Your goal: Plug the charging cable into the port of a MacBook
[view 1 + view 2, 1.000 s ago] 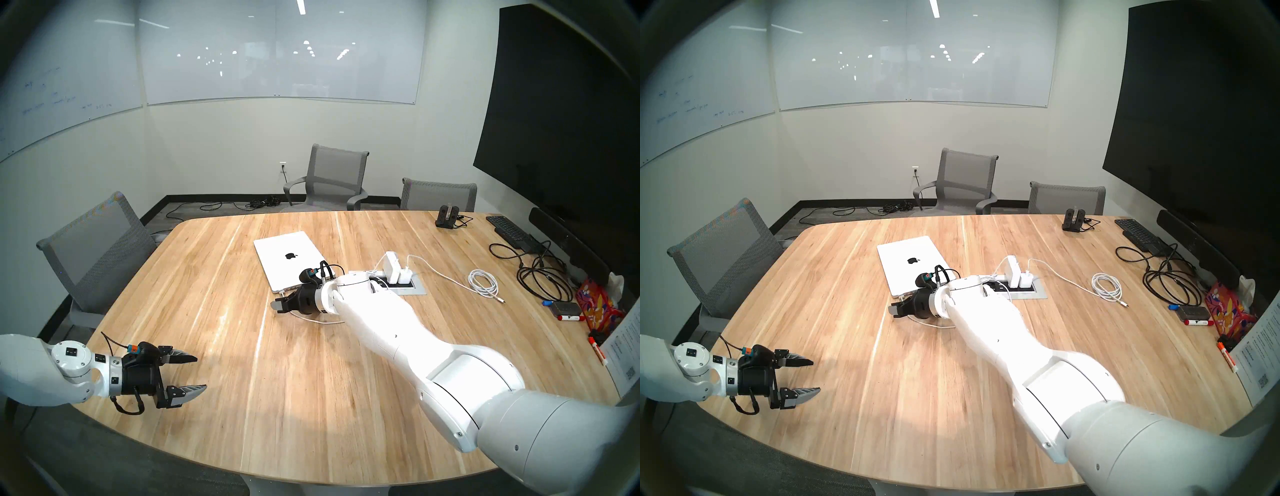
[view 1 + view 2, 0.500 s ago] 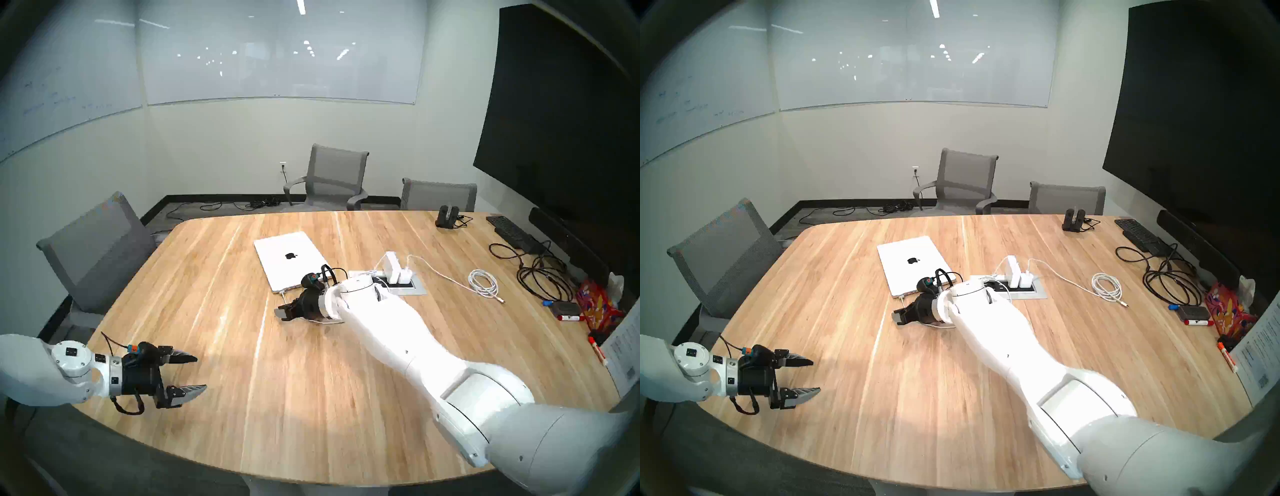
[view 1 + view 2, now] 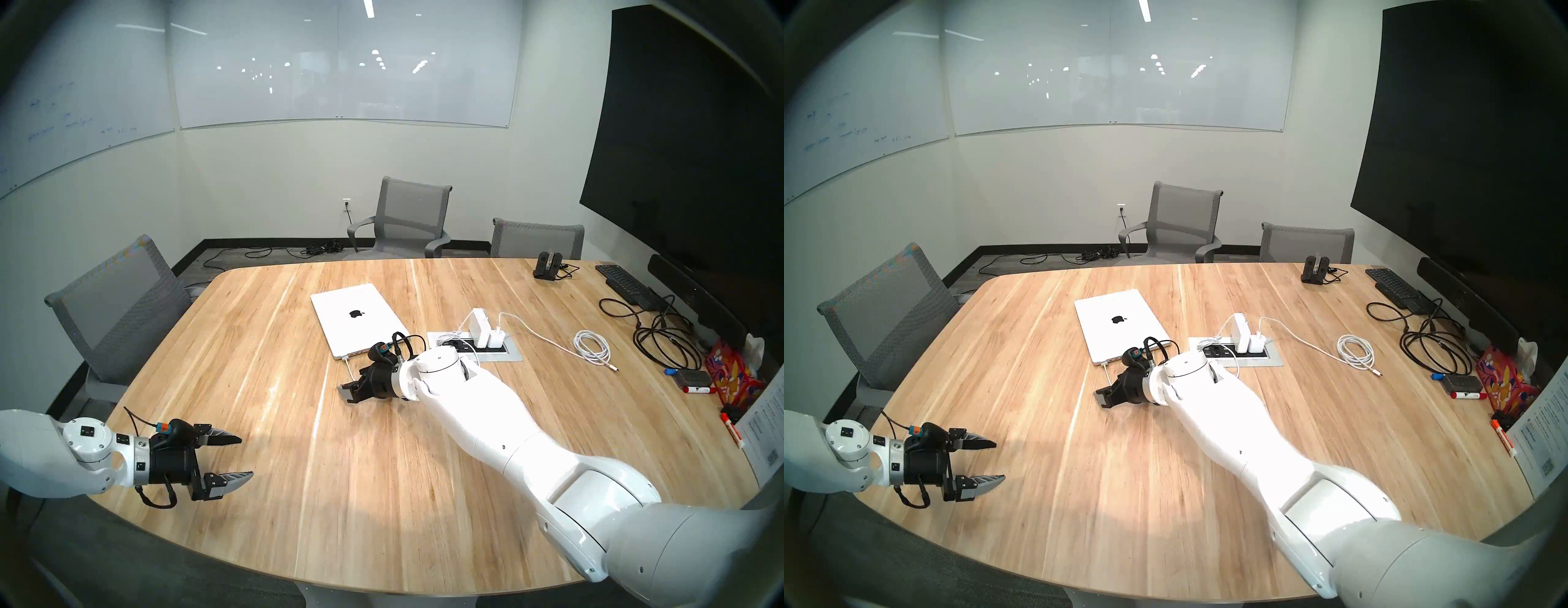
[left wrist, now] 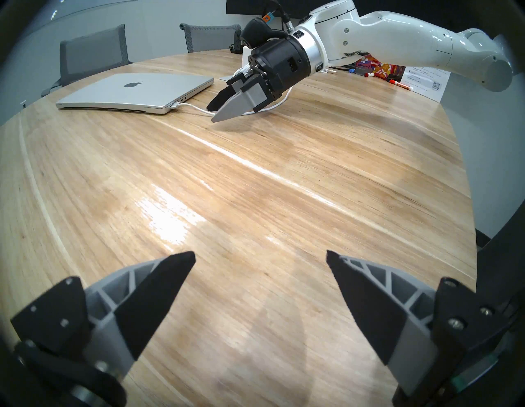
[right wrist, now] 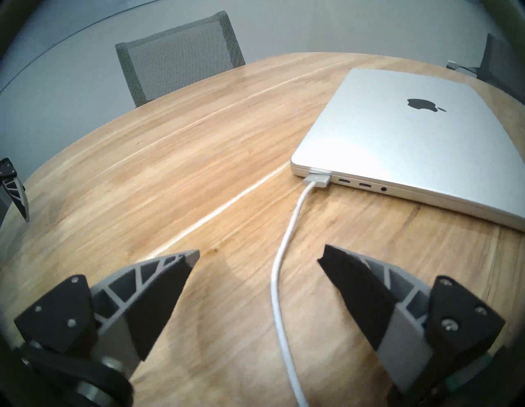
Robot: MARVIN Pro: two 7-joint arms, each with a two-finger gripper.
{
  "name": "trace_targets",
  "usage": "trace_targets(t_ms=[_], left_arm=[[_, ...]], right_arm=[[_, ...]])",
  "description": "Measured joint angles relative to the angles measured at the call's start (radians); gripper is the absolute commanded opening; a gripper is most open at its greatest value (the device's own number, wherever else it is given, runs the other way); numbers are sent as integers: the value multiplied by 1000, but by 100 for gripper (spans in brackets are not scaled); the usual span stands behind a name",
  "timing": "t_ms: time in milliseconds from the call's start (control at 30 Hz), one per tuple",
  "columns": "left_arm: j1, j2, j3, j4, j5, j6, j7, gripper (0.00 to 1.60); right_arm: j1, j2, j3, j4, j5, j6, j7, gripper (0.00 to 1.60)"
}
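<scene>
Charging cable (image 5: 287, 250) seated in MacBook (image 5: 403, 142) port (image 5: 319, 171), right gripper (image 5: 258, 255) spread — empty

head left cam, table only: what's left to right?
Left gripper → MacBook → power adapters → coiled white cord → black cords → red marker.

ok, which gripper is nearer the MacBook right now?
Right. The right gripper hangs open just off the MacBook at its near corner, over the plugged-in charging cable. The left gripper sits open far off, near the table's edge.
</scene>
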Motion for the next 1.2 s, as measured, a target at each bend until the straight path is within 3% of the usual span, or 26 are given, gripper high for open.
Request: trace_targets(t_ms=[467, 1200], left_arm=[[0, 0, 0, 0, 0, 0, 0, 160], [0, 0, 0, 0, 0, 0, 0, 160]], right_arm=[[-44, 14, 5, -16, -26, -114, -23, 160], [-100, 49, 8, -82, -83, -199, -41, 160]])
